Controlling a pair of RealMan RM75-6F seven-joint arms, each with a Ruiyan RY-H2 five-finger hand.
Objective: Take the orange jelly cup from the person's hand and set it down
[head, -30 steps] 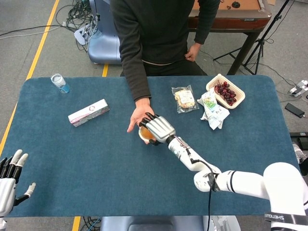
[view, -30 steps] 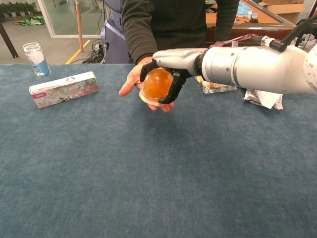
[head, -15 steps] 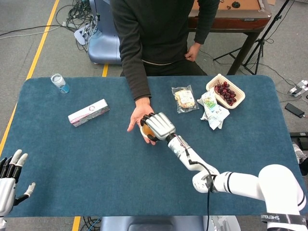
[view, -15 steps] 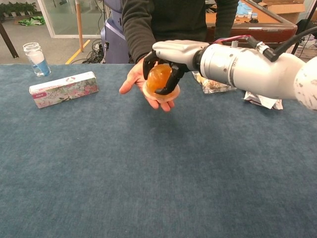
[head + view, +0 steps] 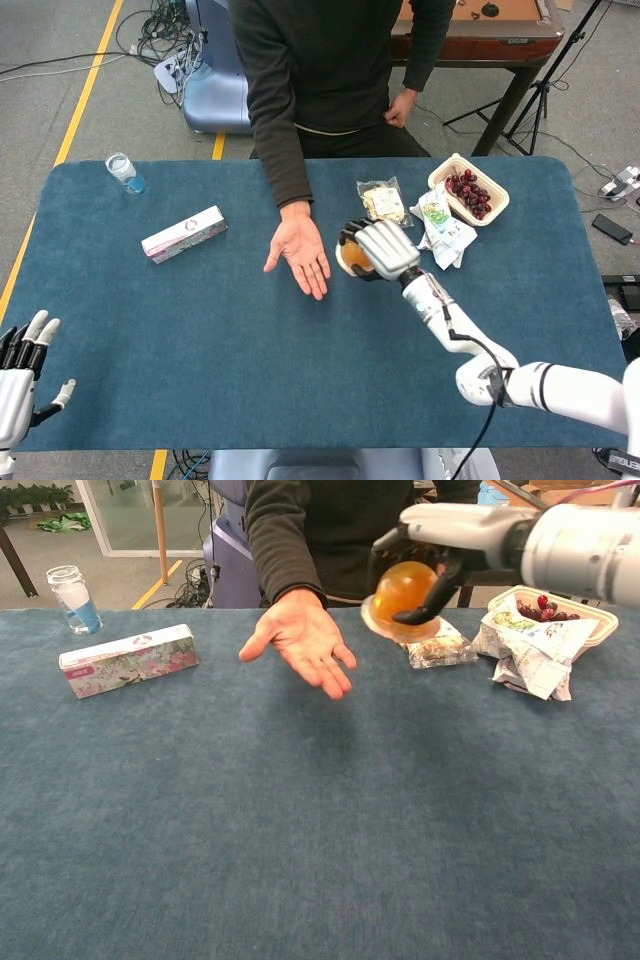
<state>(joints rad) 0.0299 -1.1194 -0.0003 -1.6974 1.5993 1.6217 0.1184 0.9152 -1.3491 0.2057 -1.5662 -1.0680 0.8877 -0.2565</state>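
Observation:
My right hand (image 5: 383, 249) (image 5: 442, 542) grips the orange jelly cup (image 5: 402, 595) (image 5: 352, 259) from above and holds it in the air, well above the blue table (image 5: 200, 330). The cup is a clear dome of orange jelly with a pale rim. It hangs to the right of the person's hand (image 5: 299, 250) (image 5: 303, 642), which lies palm up and empty over the table. My left hand (image 5: 20, 372) rests at the table's near left corner with fingers spread and nothing in it; the chest view does not show it.
A flowered box (image 5: 184, 233) (image 5: 127, 659) and a small bottle (image 5: 124, 172) (image 5: 73, 598) stand at the left. A wrapped snack (image 5: 383, 205), crumpled wrappers (image 5: 443, 226) and a tray of cherries (image 5: 470, 189) lie at the back right, close behind the cup.
My right hand has lifted the jelly cup off the person's palm and carried it up and to the right. The person's hand stays open and is now empty. My left hand has not moved.

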